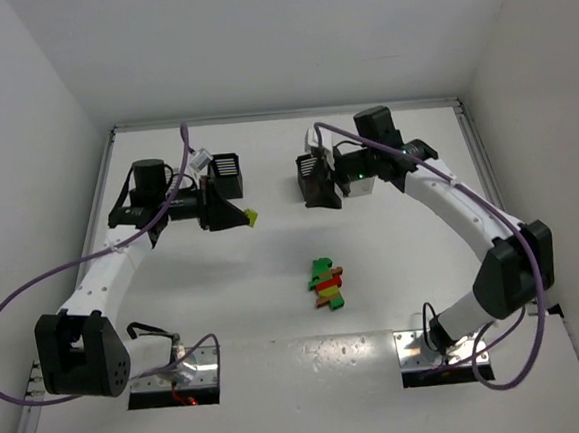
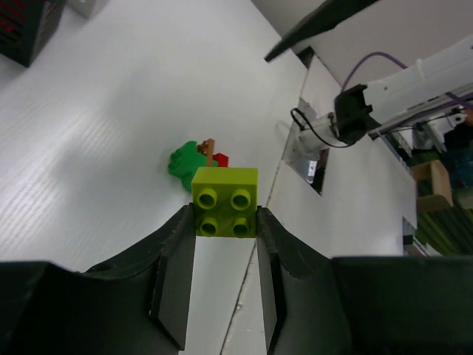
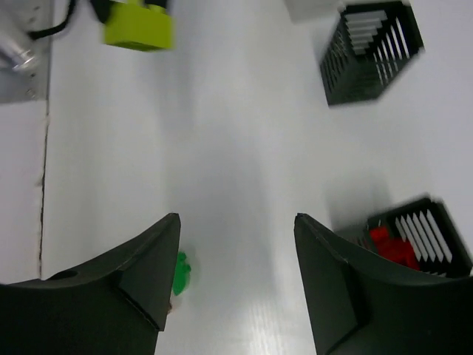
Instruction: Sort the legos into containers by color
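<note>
- Yellow-green brick [image 2: 225, 196]: off the table, studs facing the L wrist cam, pinched by two opposite sides.
- Left gripper [image 2: 225, 216]: fingers closed only as far as the brick's width, one pad on each side of it. Nothing else is in the grip.
- In top view this brick hangs at the tip of the L arm, over bare table [image 1: 392, 239], just beside a black bin [image 1: 226, 169] at the far-left side.
- Pile of legos [image 1: 326, 284]: mid-table, between the two arms, well apart from all the bins. Green, red, orange-brown and yellow-green pcs touch each other in one clump.
- From the L wrist cam the pile lies past the held brick: green piece [image 2: 186, 159], red piece [image 2: 221, 159], orange-brown piece [image 2: 208, 146] tilted on top.
- Red-filled black bin [image 3: 421, 240]: red legos lie inside. It sits just beside the R arm's right finger, partly hidden by it.
- Right gripper [image 3: 236, 222]: fingers spread wide, nothing between them, bare table and a green lego piece by the left finger below the gap.
- White bin [image 1: 310, 163]: far side, touching or nearly touching the R arm's black bin; can't tell what's inside.
- Second white bin [image 3: 310, 7]: only a corner shows, near the far-left black bin; contents not visible.
</note>
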`<state>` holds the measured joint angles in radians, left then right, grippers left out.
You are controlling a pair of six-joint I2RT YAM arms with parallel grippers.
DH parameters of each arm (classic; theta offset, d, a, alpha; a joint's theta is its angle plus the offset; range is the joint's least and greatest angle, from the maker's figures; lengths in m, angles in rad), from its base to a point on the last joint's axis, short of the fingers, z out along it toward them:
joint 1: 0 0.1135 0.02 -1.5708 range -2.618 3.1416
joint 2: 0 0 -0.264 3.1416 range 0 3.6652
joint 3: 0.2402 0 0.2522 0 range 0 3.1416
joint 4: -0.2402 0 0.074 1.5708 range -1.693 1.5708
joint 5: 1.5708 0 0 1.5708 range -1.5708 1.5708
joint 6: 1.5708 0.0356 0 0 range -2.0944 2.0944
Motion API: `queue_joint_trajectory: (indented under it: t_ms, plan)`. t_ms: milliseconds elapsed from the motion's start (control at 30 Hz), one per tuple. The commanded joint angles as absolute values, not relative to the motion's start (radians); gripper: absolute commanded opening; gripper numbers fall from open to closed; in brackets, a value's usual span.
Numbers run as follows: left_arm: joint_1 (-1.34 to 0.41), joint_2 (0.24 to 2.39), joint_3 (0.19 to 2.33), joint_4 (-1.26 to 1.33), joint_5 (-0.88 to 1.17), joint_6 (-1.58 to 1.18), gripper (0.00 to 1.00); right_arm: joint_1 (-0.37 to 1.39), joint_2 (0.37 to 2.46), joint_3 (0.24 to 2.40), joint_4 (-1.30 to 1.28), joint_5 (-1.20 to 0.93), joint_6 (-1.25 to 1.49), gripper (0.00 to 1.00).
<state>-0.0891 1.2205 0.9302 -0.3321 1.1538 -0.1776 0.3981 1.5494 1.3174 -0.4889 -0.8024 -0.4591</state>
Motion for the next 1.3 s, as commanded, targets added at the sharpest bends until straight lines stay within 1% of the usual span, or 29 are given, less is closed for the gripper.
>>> queue_joint_trajectory:
  t_ms: [0,133,167,300,433,633,833,1033,1100,1167,1200,1233,1267]
  plan:
    - [-0.115,1.201,0.922,-0.291,1.262,-0.213,0.0,0.436,1.503,1.276,-0.503,-0.985,-0.748,0.64]
    - [-0.153,1.192,0.878,-0.273,1.345,-0.238,0.03,0.478,1.433,1.191,-0.393,-0.985,-0.817,0.68]
    - [-0.164,1.192,0.877,-0.273,1.354,-0.238,0.03,0.492,1.433,1.19,-0.393,-0.976,-0.837,0.69]
    - [-0.21,1.183,0.859,-0.273,1.355,-0.238,0.03,0.546,1.459,1.23,-0.445,-0.965,-0.942,0.69]
    - [-0.21,1.183,0.839,-0.264,1.355,-0.247,0.03,0.61,1.459,1.25,-0.445,-0.943,-1.0,0.69]
    - [-0.21,1.212,0.828,-0.232,1.355,-0.256,0.01,0.713,1.493,1.295,-0.525,-0.934,-1.026,0.69]
    - [-0.23,1.221,0.828,-0.232,1.355,-0.256,0.01,0.771,1.523,1.295,-0.525,-0.905,-1.026,0.69]
    - [-0.239,1.221,0.828,-0.232,1.344,-0.247,0.0,0.793,1.543,1.304,-0.515,-0.874,-1.026,0.69]
    - [-0.239,1.221,0.828,-0.232,1.344,-0.247,0.0,0.804,1.543,1.313,-0.515,-0.864,-1.026,0.68]
    - [-0.239,1.221,0.828,-0.232,1.344,-0.247,0.0,0.804,1.552,1.313,-0.506,-0.864,-1.016,0.63]
    - [-0.239,1.221,0.819,-0.232,1.335,-0.247,0.0,0.804,1.552,1.313,-0.497,-0.864,-1.015,0.6]
    - [-0.239,1.221,0.819,-0.232,1.335,-0.247,0.0,0.813,1.552,1.313,-0.497,-0.864,-1.006,0.54]
    - [-0.239,1.221,0.819,-0.232,1.335,-0.247,0.0,0.813,1.552,1.313,-0.497,-0.864,-1.006,0.51]
